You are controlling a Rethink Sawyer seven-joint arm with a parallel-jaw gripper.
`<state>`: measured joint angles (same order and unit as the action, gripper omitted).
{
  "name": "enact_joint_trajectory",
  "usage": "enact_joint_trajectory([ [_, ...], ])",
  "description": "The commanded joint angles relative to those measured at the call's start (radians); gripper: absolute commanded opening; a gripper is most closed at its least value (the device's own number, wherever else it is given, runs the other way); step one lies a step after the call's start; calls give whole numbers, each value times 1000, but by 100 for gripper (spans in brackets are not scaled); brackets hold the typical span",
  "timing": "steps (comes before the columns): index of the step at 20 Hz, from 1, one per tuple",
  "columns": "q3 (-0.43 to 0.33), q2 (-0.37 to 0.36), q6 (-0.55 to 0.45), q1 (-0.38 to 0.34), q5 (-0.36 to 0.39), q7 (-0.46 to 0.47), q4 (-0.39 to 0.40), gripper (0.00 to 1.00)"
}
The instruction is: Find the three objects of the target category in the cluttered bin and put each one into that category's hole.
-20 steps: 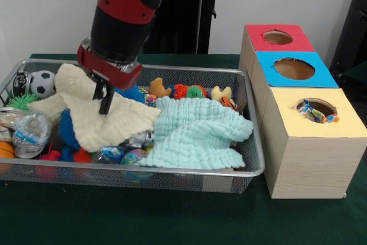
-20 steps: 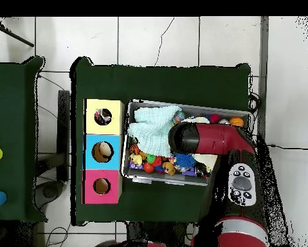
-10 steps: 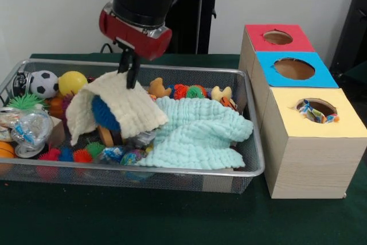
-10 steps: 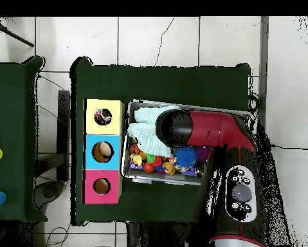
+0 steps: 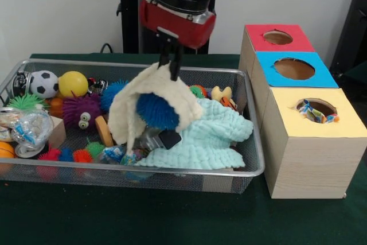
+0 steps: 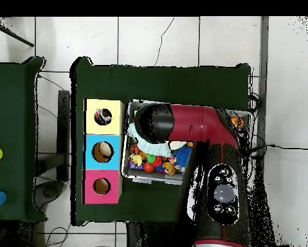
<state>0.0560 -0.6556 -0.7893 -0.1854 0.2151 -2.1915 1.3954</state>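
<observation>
The gripper (image 5: 171,65) pinches the top of a cream cloth (image 5: 135,104), which hangs below it over a blue spiky ball (image 5: 156,111) in the wire basket (image 5: 252,159). Right of the gripper, a dotted fabric piece (image 5: 314,113) sits in the yellow box's hole (image 5: 317,108).

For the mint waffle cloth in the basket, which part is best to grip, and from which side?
Probably the mint waffle cloth's raised, rumpled corner nearest the yellow box, coming straight down from above. It lies uncovered there, while the held cream cloth overlaps its other side.

Wire-mesh bin (image 5: 189,181), waffle-textured cream cloth (image 5: 123,107)
</observation>
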Motion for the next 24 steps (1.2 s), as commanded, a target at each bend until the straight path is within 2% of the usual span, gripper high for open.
enact_joint_trajectory([
  [1, -79, 15, -67, 35, -52, -69, 61, 0],
  [8, -70, 32, -66, 26, -92, -65, 71, 0],
  [14, -38, 55, 5, 6, -43, -35, 67, 0],
  [19, -5, 63, -3, 16, -9, -42, 45, 0],
  [20, -13, 61, -1, 7, -22, -36, 55, 100],
  [24, -2, 62, -9, 12, -15, -40, 51, 100],
])
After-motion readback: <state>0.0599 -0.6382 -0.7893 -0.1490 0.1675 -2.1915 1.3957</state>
